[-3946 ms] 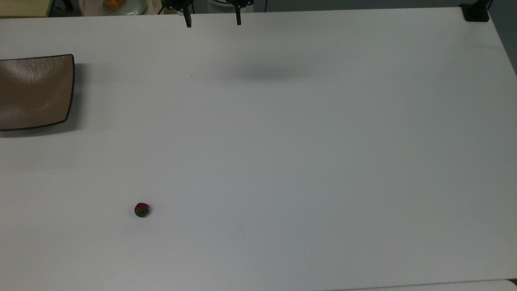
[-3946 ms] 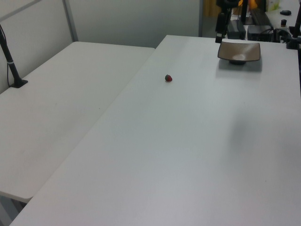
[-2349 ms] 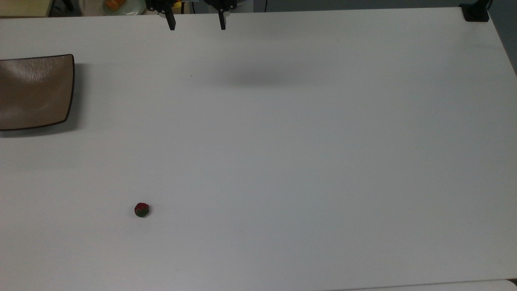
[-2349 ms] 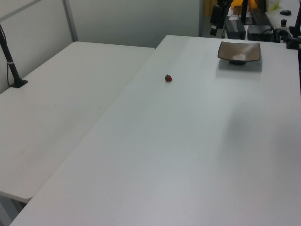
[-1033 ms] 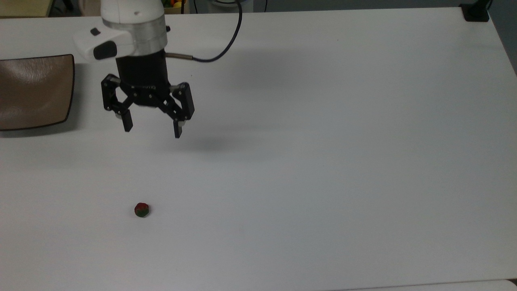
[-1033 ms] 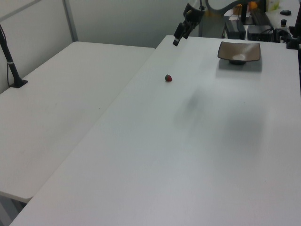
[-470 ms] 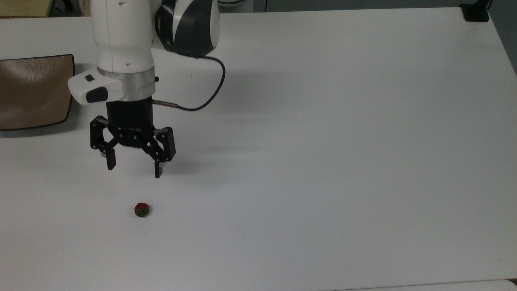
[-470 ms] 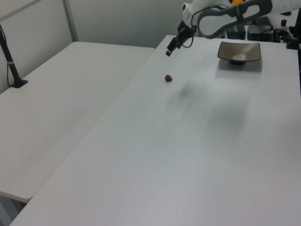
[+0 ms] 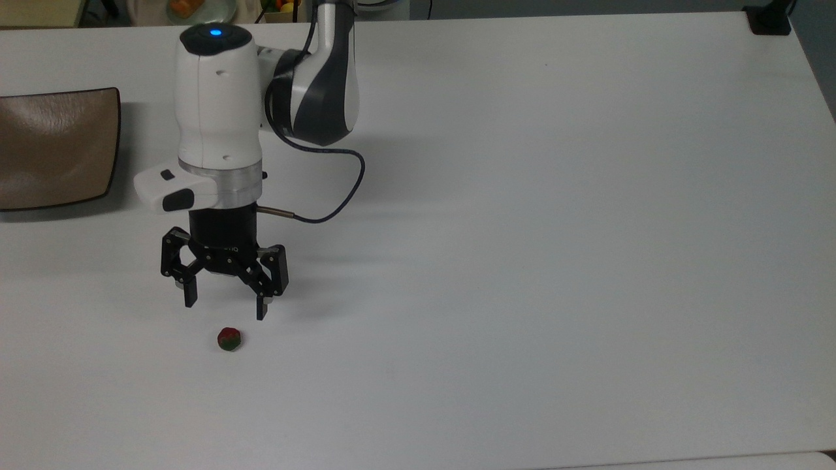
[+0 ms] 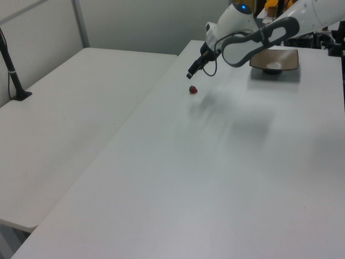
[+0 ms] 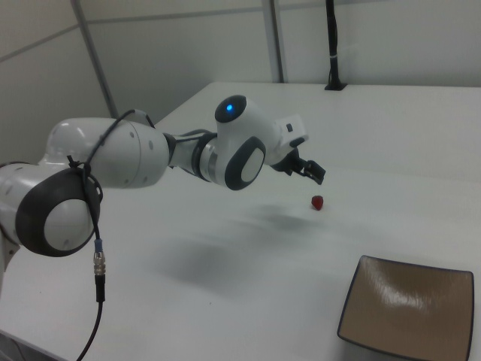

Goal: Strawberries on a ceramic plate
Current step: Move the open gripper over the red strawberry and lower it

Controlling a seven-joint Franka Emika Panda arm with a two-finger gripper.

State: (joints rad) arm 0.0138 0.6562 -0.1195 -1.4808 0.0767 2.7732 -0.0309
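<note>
Top view: the gripper (image 9: 226, 312) hangs over the white table (image 9: 522, 228) with its jaws spread wide and nothing between them. The strawberry (image 9: 228, 339) sits on the table just below the fingertips, roughly lined up with the gap but clear of both fingers. The ceramic plate (image 9: 52, 150) is well off at the top view's left edge.

Left view: the gripper (image 10: 190, 73) is above the strawberry (image 10: 193, 89), not touching it, with the plate (image 10: 277, 58) farther back.

Right view: the strawberry (image 11: 319, 202) lies just beyond the gripper (image 11: 316, 174), and the plate (image 11: 409, 312) is nearer the camera.
</note>
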